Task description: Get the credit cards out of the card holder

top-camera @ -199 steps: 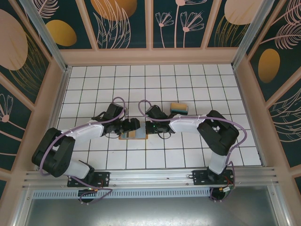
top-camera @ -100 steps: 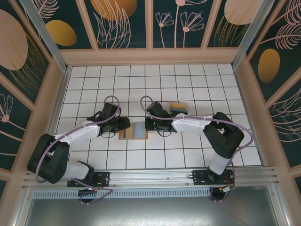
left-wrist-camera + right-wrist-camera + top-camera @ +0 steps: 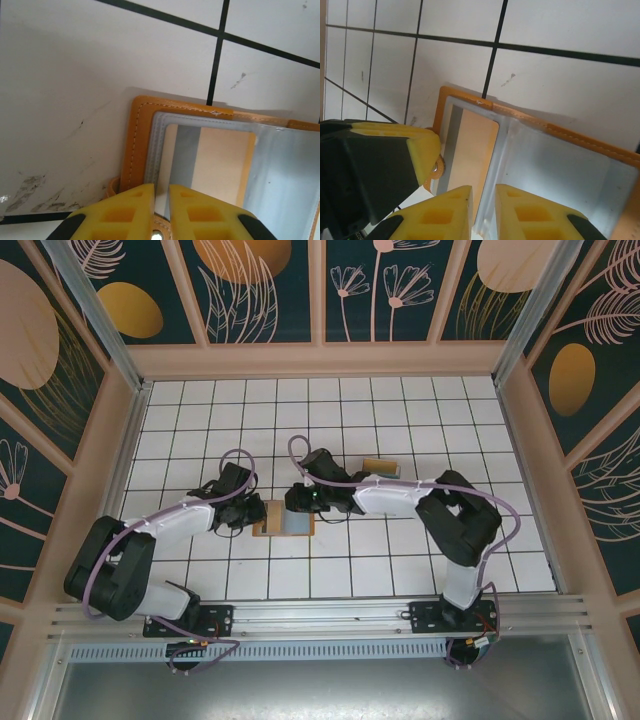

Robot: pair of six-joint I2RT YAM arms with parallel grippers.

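**Near edge:** both arm bases sit on the metal rail, the arms reaching inward toward each other.

**Left gripper** (image 3: 161,192): yellow fingers drawn to a narrow slit at the card holder's left edge, over its small tab (image 3: 112,187).

**Card holder** (image 3: 290,525): lies flat and open near the table's middle, slightly toward the near-left. It has an orange-brown stitched cover and a blue-grey lining (image 3: 285,170). A tan card (image 3: 222,165) sits in the left pocket.

**Right gripper** (image 3: 483,192): the jaws are narrow and the tips are over the lining just beside the card. Whether they pinch anything cannot be told.

**Farther, right of centre:** a small tan-and-teal object (image 3: 383,466), partly behind the right arm, apart from the holder.
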